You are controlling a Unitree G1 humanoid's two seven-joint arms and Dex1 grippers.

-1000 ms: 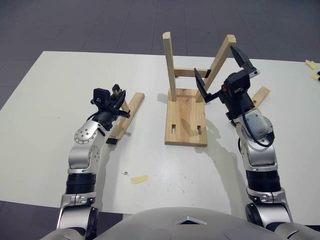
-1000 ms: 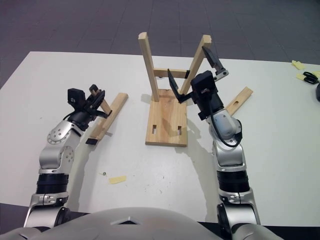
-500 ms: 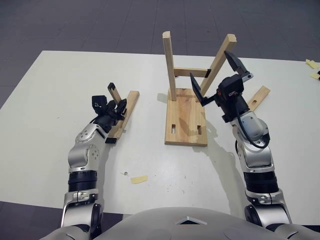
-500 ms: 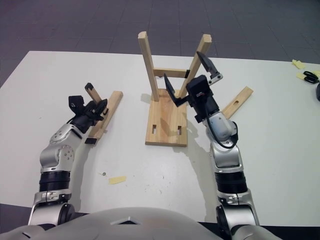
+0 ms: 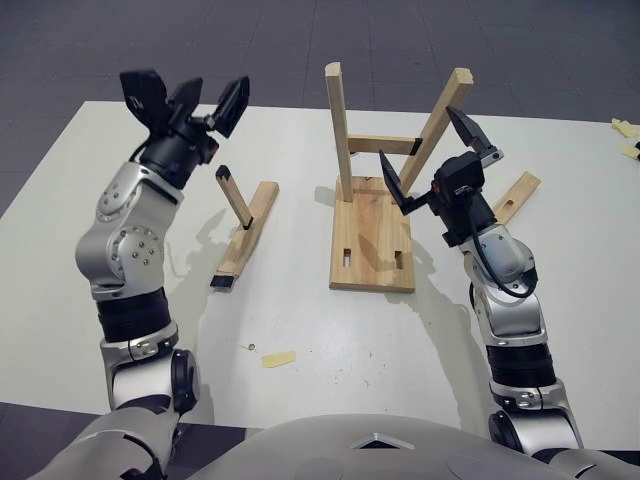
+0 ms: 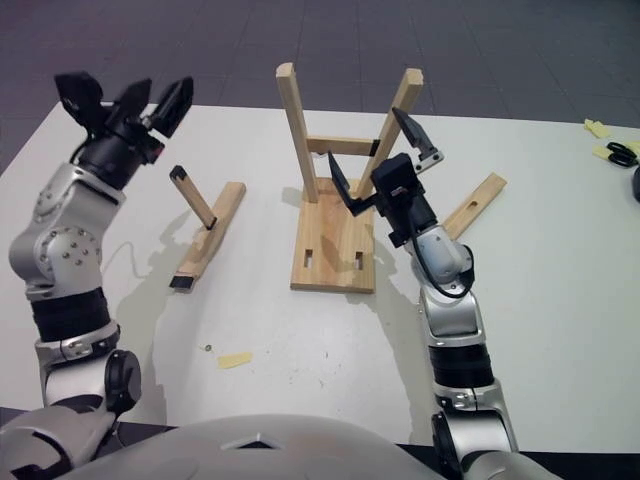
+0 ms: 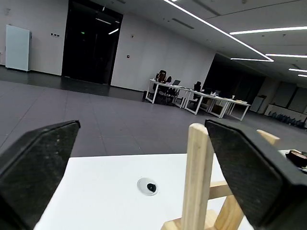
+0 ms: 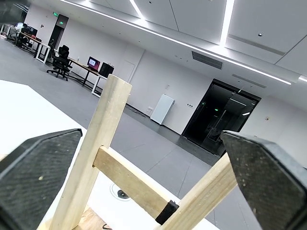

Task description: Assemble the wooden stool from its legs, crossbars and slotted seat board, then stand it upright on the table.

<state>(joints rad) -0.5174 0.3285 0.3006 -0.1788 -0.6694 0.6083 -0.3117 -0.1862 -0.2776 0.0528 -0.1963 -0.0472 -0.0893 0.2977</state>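
One upright leg [image 5: 455,88] — inside the wide-spread right gripper [image 5: 417,131]

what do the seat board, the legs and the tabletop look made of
Seat board: pale wood, apparently unfinished, grain visible.
Legs: the same light wood, square-cut, matte.
Tabletop: smooth white surface, perhaps laminate or painted board; the look leaves it open.

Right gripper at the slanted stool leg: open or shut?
Open. The right gripper has its jaws wide apart, with the slanted leg and one end of the crossbar between them, nothing clamped.
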